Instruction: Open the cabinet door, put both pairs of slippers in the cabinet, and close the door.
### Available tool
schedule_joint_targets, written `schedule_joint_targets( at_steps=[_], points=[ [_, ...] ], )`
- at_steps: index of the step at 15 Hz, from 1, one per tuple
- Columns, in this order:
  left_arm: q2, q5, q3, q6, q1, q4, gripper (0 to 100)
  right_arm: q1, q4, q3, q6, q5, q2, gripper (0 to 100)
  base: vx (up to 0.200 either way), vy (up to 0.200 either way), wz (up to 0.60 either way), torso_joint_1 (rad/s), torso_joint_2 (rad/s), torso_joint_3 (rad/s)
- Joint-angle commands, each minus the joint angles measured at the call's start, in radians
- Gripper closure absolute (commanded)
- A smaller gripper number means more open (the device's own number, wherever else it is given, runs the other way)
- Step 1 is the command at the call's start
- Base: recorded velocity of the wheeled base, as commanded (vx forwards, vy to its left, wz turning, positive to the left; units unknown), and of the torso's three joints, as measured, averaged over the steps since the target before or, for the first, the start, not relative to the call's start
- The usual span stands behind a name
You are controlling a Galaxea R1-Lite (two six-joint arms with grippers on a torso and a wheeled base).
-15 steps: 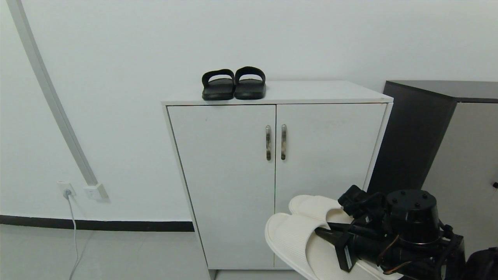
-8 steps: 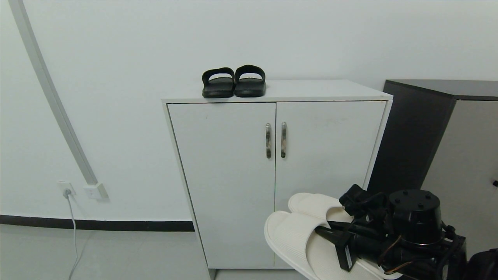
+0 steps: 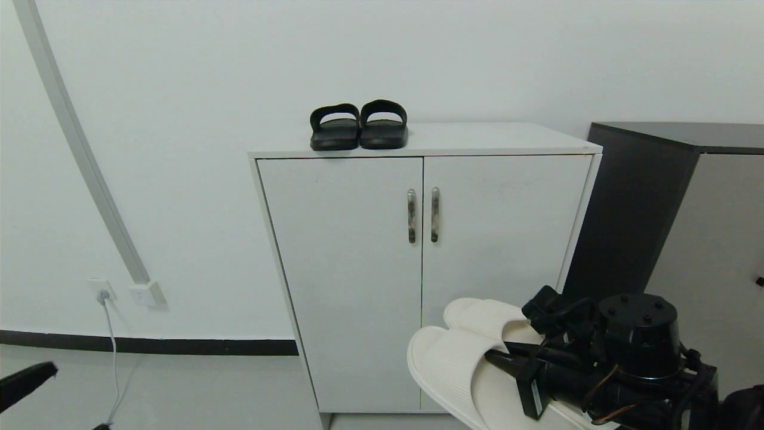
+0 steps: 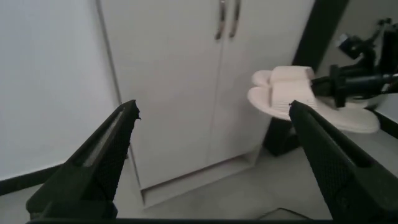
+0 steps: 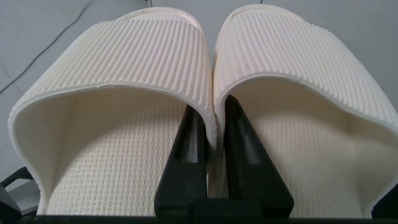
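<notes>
Head view: right arm (image 3: 603,382) low before cabinet (image 3: 346,269), right jaws clamping white slippers (image 3: 450,364); left jaws apart.

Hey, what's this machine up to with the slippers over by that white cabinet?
The robot is meant to put slippers away in the white cabinet. Its right gripper has its fingers pinched on the inner sides of a pair of white slippers, holding them low in front of the cabinet's right door. A pair of black slippers sits on top of the cabinet. Both doors are shut, so nothing is put away yet. The left gripper hangs open and empty, low to the left.
</notes>
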Motion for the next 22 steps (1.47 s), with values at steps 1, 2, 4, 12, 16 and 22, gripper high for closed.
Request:
schedule_joint_targets(
  at_steps=[1, 2, 4, 12, 16, 22],
  points=[
    [0.294, -0.069, -0.105, -0.005, -0.065, -0.071, 0, 0.007, 0.0, -0.003, 0.0, 0.0, -0.006, 100, 0.0, 0.0, 0.0, 0.0, 0.0, 0.0],
    [0.345, -0.069, -0.114, -0.006, -0.096, -0.111, 0, 0.007, 0.0, -0.005, 0.0, 0.0, -0.006, 100, 0.0, 0.0, 0.0, 0.0, 0.0, 0.0],
    [0.429, -0.07, -0.143, -0.011, -0.159, -0.182, 0, 0.009, 0.0, -0.003, 0.0, 0.0, -0.006, 100, 0.0, 0.0, 0.0, 0.0, 0.0, 0.0],
    [0.986, -0.073, -0.464, -0.072, -0.39, -0.518, 0, 0.009, 0.0, 0.005, 0.0, 0.0, -0.006, 100, 0.0, 0.0, 0.0, 0.0, 0.0, 0.0],
    [1.209, -0.099, -0.653, -0.169, -0.445, -0.626, 0, 0.009, 0.0, 0.009, 0.001, 0.002, -0.006, 100, 0.0, 0.0, 0.0, 0.0, 0.0, 0.0],
    [1.379, -0.191, -0.861, -0.284, -0.458, -0.613, 0, 0.013, 0.0, 0.023, 0.006, 0.002, -0.014, 100, 0.0, 0.0, 0.0, 0.0, 0.0, 0.0]
  ],
)
